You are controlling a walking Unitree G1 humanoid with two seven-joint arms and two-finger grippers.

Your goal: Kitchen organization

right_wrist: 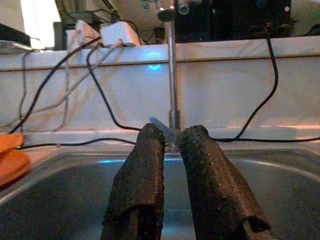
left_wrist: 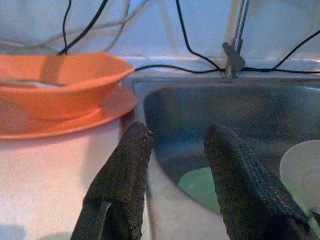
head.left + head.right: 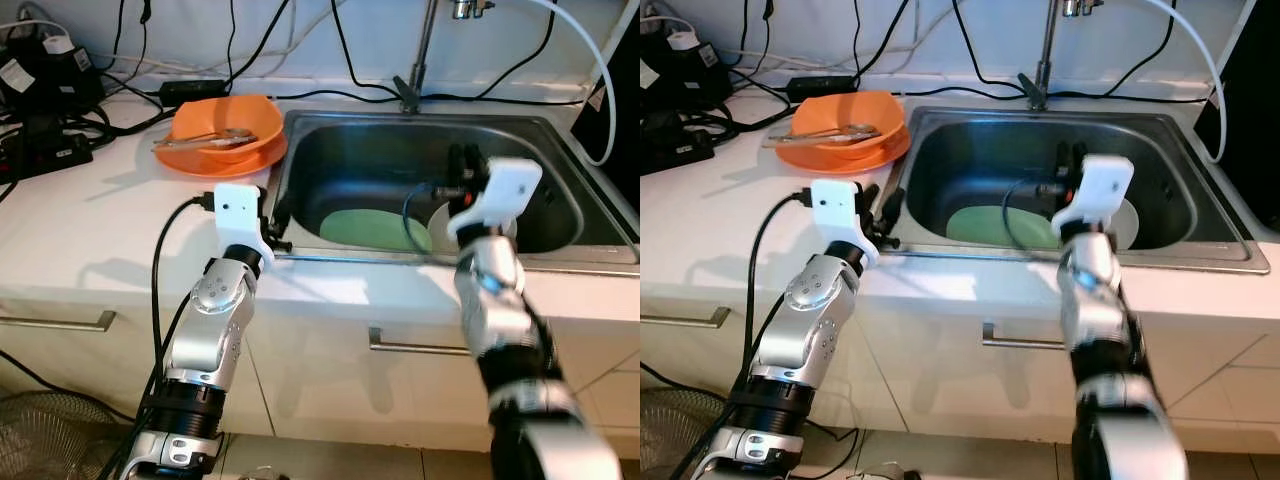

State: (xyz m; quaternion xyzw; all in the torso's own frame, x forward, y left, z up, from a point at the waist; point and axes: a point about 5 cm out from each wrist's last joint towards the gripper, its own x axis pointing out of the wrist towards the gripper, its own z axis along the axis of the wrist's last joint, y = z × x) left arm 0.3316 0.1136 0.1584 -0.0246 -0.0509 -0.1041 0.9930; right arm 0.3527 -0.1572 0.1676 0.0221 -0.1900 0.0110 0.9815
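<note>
An orange bowl [image 3: 225, 120] with spoons [image 3: 205, 138] in it rests on an orange plate [image 3: 190, 160] on the white counter, left of the steel sink [image 3: 420, 118]. A green plate [image 3: 370, 228] lies flat in the sink, with a white dish [image 3: 1127, 222] beside it on the right. My left gripper [image 3: 275, 215] hovers open at the sink's front-left corner, holding nothing. My right gripper [image 3: 465, 165] is over the middle of the sink, above the dishes. Its fingers [image 1: 145, 170] are close together and hold nothing.
The faucet [image 3: 420, 50] rises at the sink's back edge. Power strips and black cables [image 3: 40, 90] crowd the counter's back left. Drawer handles [image 3: 60, 320] run along the cabinet front below, and a fan [image 3: 40, 430] stands on the floor at the lower left.
</note>
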